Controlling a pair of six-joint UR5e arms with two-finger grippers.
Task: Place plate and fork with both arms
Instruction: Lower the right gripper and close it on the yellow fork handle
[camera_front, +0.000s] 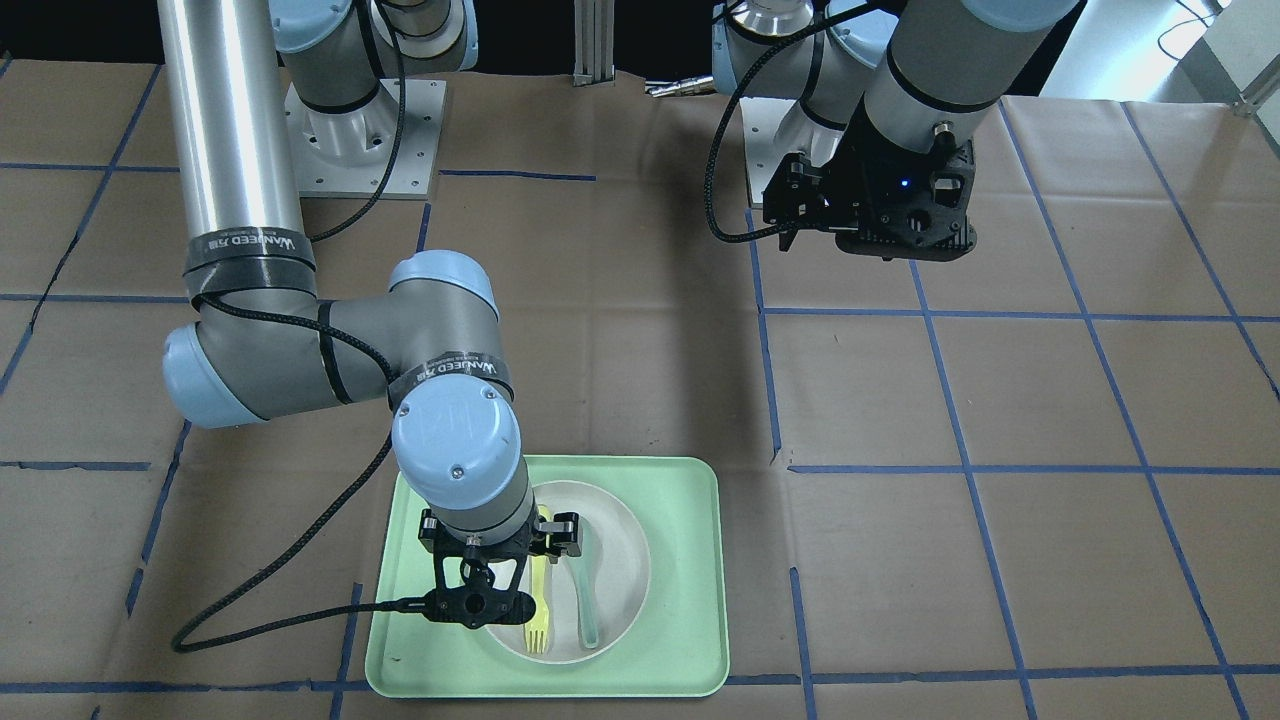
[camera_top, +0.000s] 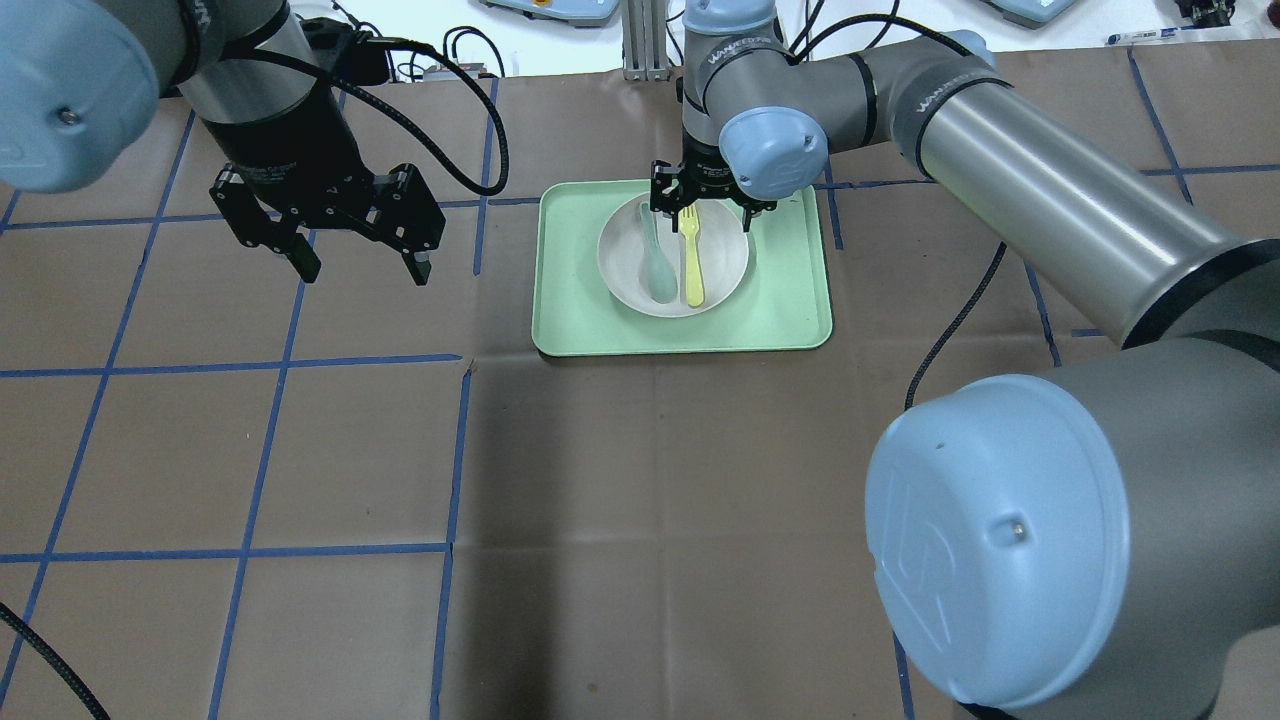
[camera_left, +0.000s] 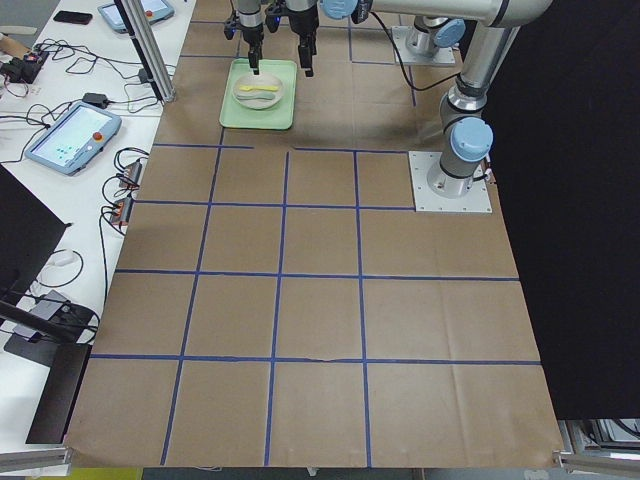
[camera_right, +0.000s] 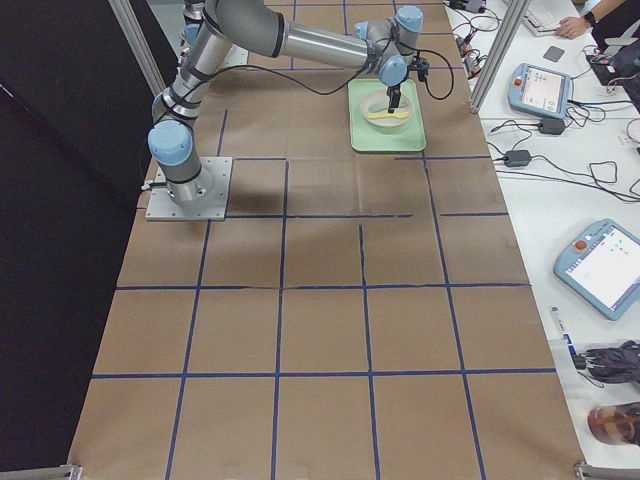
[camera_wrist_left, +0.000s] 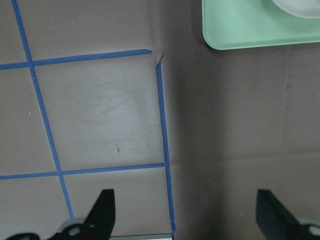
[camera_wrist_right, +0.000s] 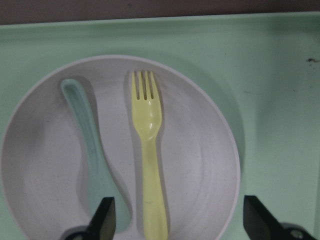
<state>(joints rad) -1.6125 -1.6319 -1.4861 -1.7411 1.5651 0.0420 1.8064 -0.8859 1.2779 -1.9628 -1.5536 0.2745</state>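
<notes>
Plate (camera_wrist_right: 210, 150): round, off-white, faintly speckled, raised rim. It is set inside the pale green tray (camera_top: 790, 310), toward the tray's far half as seen from overhead.

Fork (camera_wrist_right: 148, 165): slim, pale yellow, four tines. It is laid flat on the plate, side by side with a grey-green spoon (camera_wrist_right: 92, 150).

The speckle is resolved only in the right wrist view. From overhead the fork is smaller, its tines still visible. In the left wrist view only one tray corner and a sliver of plate rim are caught, above brown paper and blue tape lines.

Right gripper (camera_top: 703, 208): held over the plate's far edge, fingers spread wide, nothing gripped. The fork's handle end is seen between the two fingertips, untouched by either.

Left gripper (camera_top: 362, 270): jaws parted and empty, held well apart from the tray, off its left side in the overhead view.
</notes>
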